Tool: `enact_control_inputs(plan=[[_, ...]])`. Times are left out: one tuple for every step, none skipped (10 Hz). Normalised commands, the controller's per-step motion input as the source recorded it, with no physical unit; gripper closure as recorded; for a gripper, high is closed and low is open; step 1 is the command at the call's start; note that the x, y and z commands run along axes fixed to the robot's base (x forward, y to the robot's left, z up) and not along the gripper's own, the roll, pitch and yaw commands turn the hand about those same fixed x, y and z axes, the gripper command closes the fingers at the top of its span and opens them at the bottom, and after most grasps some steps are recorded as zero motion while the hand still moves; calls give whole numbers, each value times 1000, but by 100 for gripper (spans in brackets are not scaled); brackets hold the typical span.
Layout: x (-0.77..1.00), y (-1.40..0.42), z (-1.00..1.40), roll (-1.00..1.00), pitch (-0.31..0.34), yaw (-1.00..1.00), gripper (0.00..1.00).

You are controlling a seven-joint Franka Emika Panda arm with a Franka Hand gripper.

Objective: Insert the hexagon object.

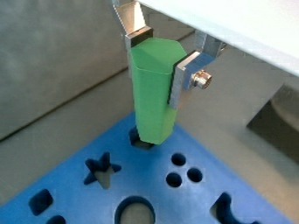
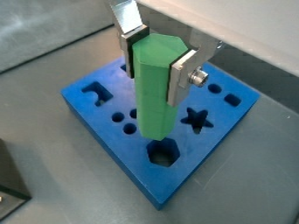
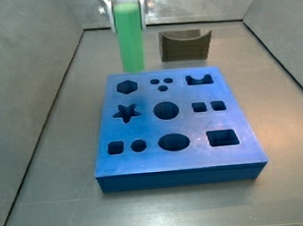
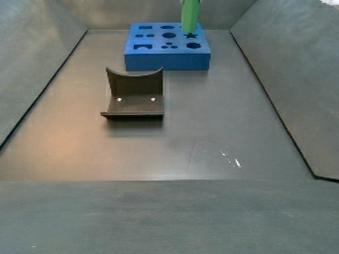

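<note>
The gripper (image 2: pixel 156 54) clamps the hexagon object (image 2: pixel 156 87) between its two silver fingers (image 2: pixel 184 77), pads pressed flat against opposite faces near the peg's upper end, seen in both wrist views. The bright green peg hangs upright over the blue block (image 2: pixel 122 144), its lower end directly above the hexagonal hole (image 2: pixel 162 154) at the block's corner. In a wrist view (image 1: pixel 152 87) the tip sits at the mouth of that hole, but the other views show it has not entered and only hovers over it.

In a side view the peg (image 3: pixel 130 36) stands at the block's (image 3: pixel 176 133) far left corner; the gripper above it is cut off by the frame's top edge, leaving only its fingers in view. In the second side angle just the peg's lower part (image 4: pixel 191 15) shows above the distant block (image 4: pixel 169 48), the gripper out of frame entirely.

A dark grey curved piece (image 4: pixel 134 94) lies on the bin floor well apart from the block, and is seen behind the block from the opposite side (image 3: pixel 185 45). No brand, label or writing is legible on the peg, the block or the fingers
</note>
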Motion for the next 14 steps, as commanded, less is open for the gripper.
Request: enact_control_inputs(plan=[[-357,-11,-343,90,-194,40,100],[-251,0,-283,33,-174,17,100],[-126,0,-260,0,-111,14,100],[-26,0,-209,0,-63,11,100],[49,0,-194,0,0,0,100],[17,0,-214,73,0,0,100],[0,0,-240,76,0,0,100],[0,0,-354,20,-11,0,100],[114,0,-454,21,0,0,100],[191,0,-440,37,0,0,100],[243,20,-440,36,7,0,100],[194,9,-434,44,0,0,100],[91,0,-477,56,0,0,100],[0,0,-560,53,-73,0,100]])
